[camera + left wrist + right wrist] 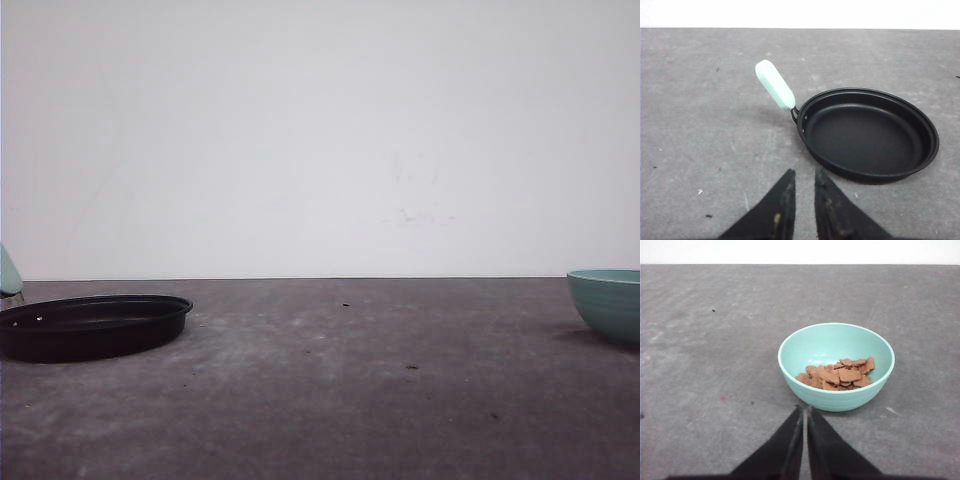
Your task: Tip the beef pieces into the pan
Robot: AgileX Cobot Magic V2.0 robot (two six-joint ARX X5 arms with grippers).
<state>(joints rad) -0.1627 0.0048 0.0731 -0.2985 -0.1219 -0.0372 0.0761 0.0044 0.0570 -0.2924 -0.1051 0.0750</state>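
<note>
Beef pieces (pixel 837 375) waited in the teal bowl (pixel 836 366); the right gripper (pixel 804 412), closed and empty, needed a firm rim grip. The left gripper (pixel 804 179), barely parted, hung near the pan (pixel 867 134) on the bench (pixel 320 400).

Even, diffuse light from above; no hard glare. Pale back wall (pixel 320 130) is bright, nearly washed out. Front view soft, slightly hazy and grainy. Shallow round black pan (pixel 867 135) casts only a faint, soft-edged shadow on grey mottled tabletop (pixel 700 125). Teal ribbed bowl (pixel 836 367) shows a dim sheen inside; wrist views sharper, fingertips slightly blurred.
</note>
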